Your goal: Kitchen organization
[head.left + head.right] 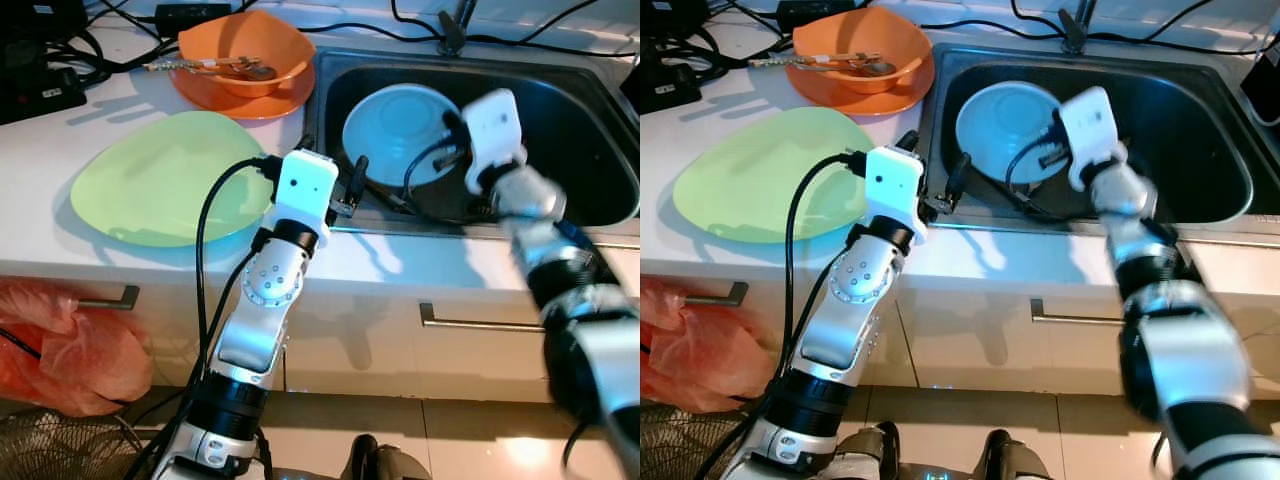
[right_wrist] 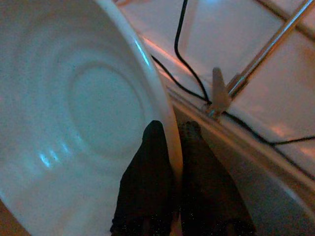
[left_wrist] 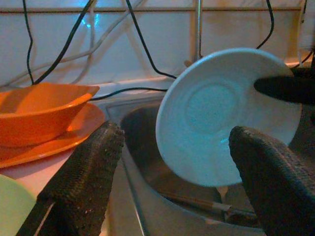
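Pale blue plate point(image 1: 395, 120) is held tilted inside the sink point(image 1: 590, 130), rim pinched by the right gripper point(image 2: 170, 147). Left gripper point(image 3: 177, 172) is spread open at the sink's edge, nothing held.

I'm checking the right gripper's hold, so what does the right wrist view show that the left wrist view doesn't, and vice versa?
Right wrist view: the right gripper pinching the pale blue plate's rim, one finger each side, and the faucet behind.
Left wrist view: the left gripper, open, the orange bowl on an orange plate, and a green plate's edge.
Both: the blue plate tilted over the sink, cables behind.
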{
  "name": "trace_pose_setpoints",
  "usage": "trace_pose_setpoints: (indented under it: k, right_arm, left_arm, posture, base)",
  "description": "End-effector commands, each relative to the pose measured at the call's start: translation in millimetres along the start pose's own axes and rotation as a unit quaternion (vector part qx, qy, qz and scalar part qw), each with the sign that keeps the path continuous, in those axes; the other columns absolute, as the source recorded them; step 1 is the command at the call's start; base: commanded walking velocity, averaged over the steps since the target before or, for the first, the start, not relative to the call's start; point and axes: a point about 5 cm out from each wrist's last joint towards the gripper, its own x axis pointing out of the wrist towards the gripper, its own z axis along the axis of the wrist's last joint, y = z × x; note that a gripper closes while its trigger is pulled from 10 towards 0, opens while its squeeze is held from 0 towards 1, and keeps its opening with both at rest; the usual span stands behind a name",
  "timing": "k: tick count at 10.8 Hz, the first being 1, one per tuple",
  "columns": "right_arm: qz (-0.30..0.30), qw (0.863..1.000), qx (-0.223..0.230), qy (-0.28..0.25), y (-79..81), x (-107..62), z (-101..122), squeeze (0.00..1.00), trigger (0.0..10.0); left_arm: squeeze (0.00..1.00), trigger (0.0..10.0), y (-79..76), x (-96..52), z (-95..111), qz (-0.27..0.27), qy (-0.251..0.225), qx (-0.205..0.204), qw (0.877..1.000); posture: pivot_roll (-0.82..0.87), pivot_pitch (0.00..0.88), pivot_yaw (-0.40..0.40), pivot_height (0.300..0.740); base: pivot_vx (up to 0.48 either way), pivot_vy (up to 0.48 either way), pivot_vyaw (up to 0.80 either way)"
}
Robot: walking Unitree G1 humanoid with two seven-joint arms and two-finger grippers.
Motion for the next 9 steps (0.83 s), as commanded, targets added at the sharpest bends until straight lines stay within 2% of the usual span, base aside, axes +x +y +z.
trace_pose_setpoints:
  k: [1,3,4,6,9]
  right_arm:
    - [0.004,1.0,-0.022,-0.001,-7.0,2.2,5.8,0.0,10.0]
    - [0.03,0.996,-0.078,0.037,-6.9,2.2,-0.6,0.0,10.0]
    - [0.033,0.994,-0.09,0.05,-8.3,2.4,-2.0,0.0,10.0]
    - [0.088,0.981,-0.151,0.085,-0.7,0.8,-10.1,0.0,10.0]
    - [0.09,0.98,-0.155,0.092,-0.8,1.7,-10.1,0.02,10.0]
  left_arm:
    - [0.0,10.0,-4.8,-1.5,2.4,-0.005,-0.002,0.005,1.0]
    - [0.0,10.0,-4.7,-2.1,2.5,-0.003,-0.001,0.005,1.0]
    - [0.0,10.0,-4.0,-2.1,2.9,-0.001,0.0,0.005,1.0]
    - [0.0,10.0,-3.6,-2.6,3.0,0.003,0.0,0.006,1.0]
    - [0.0,10.0,-2.9,-3.0,3.5,0.007,0.0,0.006,1.0]
  posture:
    - [0.17,0.179,-0.056,0.74]
    - [0.18,0.184,-0.062,0.74]
    - [0.18,0.186,-0.062,0.74]
    - [0.19,0.189,-0.069,0.74]
    - [0.19,0.188,-0.072,0.74]
  base:
    - [0.0,0.0,0.0]
    - [0.0,0.0,0.0]
    - [0.0,0.0,0.0]
    - [0.0,0.0,0.0]
    - [0.0,0.0,0.0]
